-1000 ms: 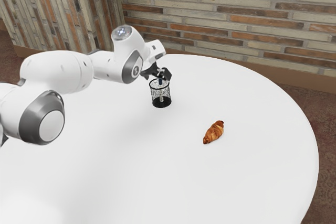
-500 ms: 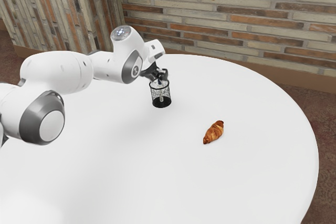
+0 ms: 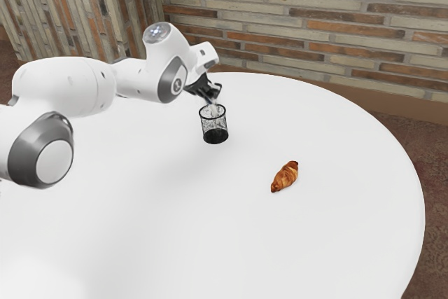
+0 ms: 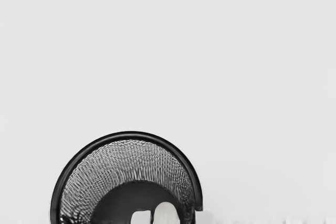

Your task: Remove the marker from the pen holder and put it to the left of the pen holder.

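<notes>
The arm (image 3: 66,89) comes in from the exterior view's left, white with grey joint rings, and bends down to the black hand (image 3: 212,92), which is over the mouth of the holder (image 3: 215,136); the hand is closed in on the marker (image 3: 214,105), gripping it between its fingers; the marker hangs below them, its pale lower part at the mouth of the holder, its end well above the holder's base; whether that end is just inside the rim or just over it is too small to tell. The holder is a round cup of black mesh with a thick black rim and a solid dark base; it stands upright on the white worktop (image 3: 315,243). The wrist view looks down into the holder, with its rim, mesh side and dark base in sight; two pale, blurred shapes lie side by side over the base, close under the hand. A golden-brown croissant (image 3: 285,176) lies on the worktop, well apart from the holder and nearer the exterior view's right; behind the worktop's rounded edge is a wall (image 3: 315,15) of grey, cream and orange bricks; the floor (image 3: 435,173) is brown.
</notes>
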